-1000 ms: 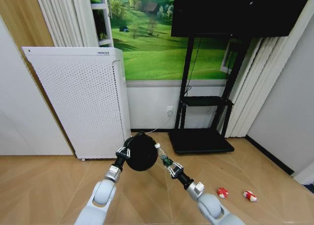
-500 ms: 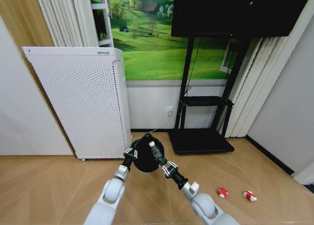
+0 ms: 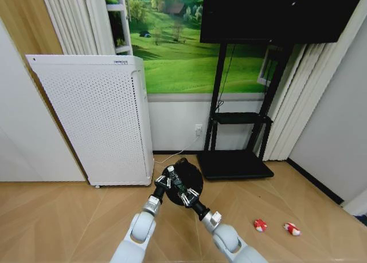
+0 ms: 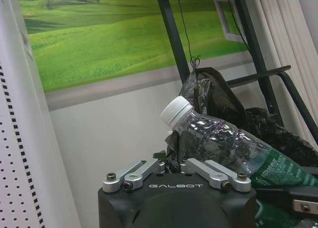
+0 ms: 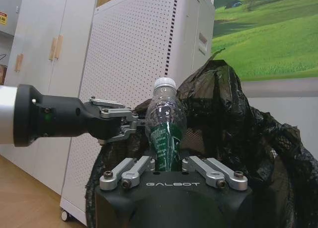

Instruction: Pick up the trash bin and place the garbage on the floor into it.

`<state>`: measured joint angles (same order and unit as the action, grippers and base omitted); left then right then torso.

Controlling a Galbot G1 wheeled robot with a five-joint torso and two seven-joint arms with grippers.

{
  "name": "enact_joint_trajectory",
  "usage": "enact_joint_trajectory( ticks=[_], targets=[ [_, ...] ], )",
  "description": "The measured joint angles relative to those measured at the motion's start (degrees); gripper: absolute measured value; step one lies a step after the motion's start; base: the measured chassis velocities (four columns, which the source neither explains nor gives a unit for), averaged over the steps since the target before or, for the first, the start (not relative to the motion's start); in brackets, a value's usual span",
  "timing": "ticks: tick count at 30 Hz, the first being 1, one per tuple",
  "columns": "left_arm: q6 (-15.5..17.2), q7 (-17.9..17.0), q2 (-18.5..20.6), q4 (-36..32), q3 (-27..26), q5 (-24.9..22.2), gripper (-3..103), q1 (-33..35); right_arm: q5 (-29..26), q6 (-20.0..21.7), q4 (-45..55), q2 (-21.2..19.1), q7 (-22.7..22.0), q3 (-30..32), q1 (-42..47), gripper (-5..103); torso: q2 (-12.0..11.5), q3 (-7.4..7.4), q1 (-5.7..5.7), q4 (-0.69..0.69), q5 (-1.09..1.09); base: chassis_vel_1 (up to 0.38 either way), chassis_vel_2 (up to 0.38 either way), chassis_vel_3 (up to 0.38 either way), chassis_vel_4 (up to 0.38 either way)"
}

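- Left gripper (image 5: 130,124): clamped on rim of small round black wire-mesh trash bin (image 3: 187,180), held aloft.
- Right gripper (image 3: 184,197): grasping clear plastic bottle (image 5: 165,128), green label, white cap, over bin mouth.
- Two crumpled red-and-white wrappers (image 3: 260,225): tan parquet floor (image 3: 51,217), right side.

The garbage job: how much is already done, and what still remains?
Done: the left gripper holds the trash bin up off the floor. In hand: the right gripper holds the plastic bottle at the bin's opening, not yet released. Left: two red-and-white wrappers lie on the floor.
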<state>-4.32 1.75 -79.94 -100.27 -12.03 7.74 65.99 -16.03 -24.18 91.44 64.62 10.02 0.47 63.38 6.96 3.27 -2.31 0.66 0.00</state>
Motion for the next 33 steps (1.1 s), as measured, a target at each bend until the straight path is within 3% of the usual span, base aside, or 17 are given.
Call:
enact_joint_trajectory(
  ticks=[4, 9, 10, 12, 13, 15, 17, 19, 20, 22, 24, 25, 33],
  targets=[
    [0.0, 0.2, 0.47, -0.4, -0.11, 0.13, 7, 0.53, 0.54, 0.03, -0.86, 0.05, -0.29, 0.02, -0.31, 15, 0.0, 0.0, 0.0, 0.0, 0.0, 0.0, 0.0, 0.0, 0.0],
    [-0.18, 0.23, 0.57, -0.43, -0.37, 0.16, 7, 0.41, 0.11, 1.32, -0.79, -0.91, -0.48, 0.44, -0.3, 35, 0.0, 0.0, 0.0, 0.0, 0.01, 0.0, 0.0, 0.0, 0.0],
    [-0.18, 0.23, 0.57, -0.43, -0.37, 0.16, 7, 0.41, 0.11, 1.32, -0.79, -0.91, -0.48, 0.44, -0.3, 35, 0.0, 0.0, 0.0, 0.0, 0.01, 0.0, 0.0, 0.0, 0.0],
    [-0.21, 0.23, 0.49, -0.18, -0.38, 0.12, 7, 0.14, 0.03, 1.35, -0.66, -1.51, -0.44, 0.78, -0.24, 46, 0.0, 0.0, 0.0, 0.01, 0.0, 0.0, 0.0, 0.0, 0.0],
    [-0.21, 0.23, 0.49, -0.18, -0.38, 0.12, 7, 0.14, 0.03, 1.35, -0.66, -1.51, -0.44, 0.78, -0.24, 46, 0.0, 0.0, 0.0, 0.01, 0.0, 0.0, 0.0, 0.0, 0.0],
    [-0.23, 0.23, 0.33, 0.06, -0.39, 0.09, 7, -0.07, 0.13, 1.3, -0.53, -2.16, -0.31, 1.16, -0.07, 57, 0.0, 0.0, 0.0, 0.01, 0.0, 0.0, 0.0, 0.0, 0.0],
    [-0.24, 0.24, 0.29, 0.12, -0.39, 0.08, 7, -0.11, 0.18, 1.26, -0.52, -2.35, -0.24, 1.24, -0.01, 57, 0.0, 0.0, 0.0, 0.01, 0.0, 0.0, 0.0, 0.0, 0.0],
    [-0.29, 0.25, 0.1, 0.35, -0.51, 0.05, 7, -0.24, 0.3, 1.04, -0.34, -3.01, -0.06, 1.53, 0.28, 74, 0.0, 0.0, 0.0, 0.01, 0.0, 0.0, 0.0, 0.0, 0.0],
    [-0.29, 0.25, 0.1, 0.35, -0.51, 0.05, 7, -0.24, 0.3, 1.04, -0.34, -3.01, -0.06, 1.53, 0.28, 74, 0.0, 0.0, 0.0, 0.01, 0.0, 0.0, 0.0, 0.0, 0.0],
    [-0.31, 0.26, 0.08, 0.38, -0.63, -0.07, 7, -0.32, 0.34, 0.83, -0.24, -3.38, 0.02, 1.8, 0.46, 85, 0.0, 0.0, 0.0, 0.01, 0.0, 0.0, 0.0, 0.0, 0.0],
    [-0.31, 0.26, 0.08, 0.38, -0.65, -0.11, 7, -0.34, 0.35, 0.8, -0.22, -3.45, 0.02, 1.86, 0.48, 85, 0.0, 0.0, 0.0, 0.01, 0.0, 0.0, 0.0, 0.0, 0.0],
    [-0.32, 0.26, 0.11, 0.37, -0.78, -0.22, 7, -0.37, 0.36, 0.76, -0.08, -3.62, 0.02, 2.08, 0.49, 94, 0.0, 0.0, 0.0, 0.01, 0.0, 0.0, 0.0, 0.0, 0.0],
    [-0.49, 0.27, 0.83, -0.41, -3.08, -0.41, 7, 0.31, -1.27, 1.2, 1.84, -5.55, -0.35, 4.18, 1.43, 100, -0.01, 0.0, 0.0, 0.0, 0.0, 0.0, 0.0, 0.0, 0.0]
  ],
)
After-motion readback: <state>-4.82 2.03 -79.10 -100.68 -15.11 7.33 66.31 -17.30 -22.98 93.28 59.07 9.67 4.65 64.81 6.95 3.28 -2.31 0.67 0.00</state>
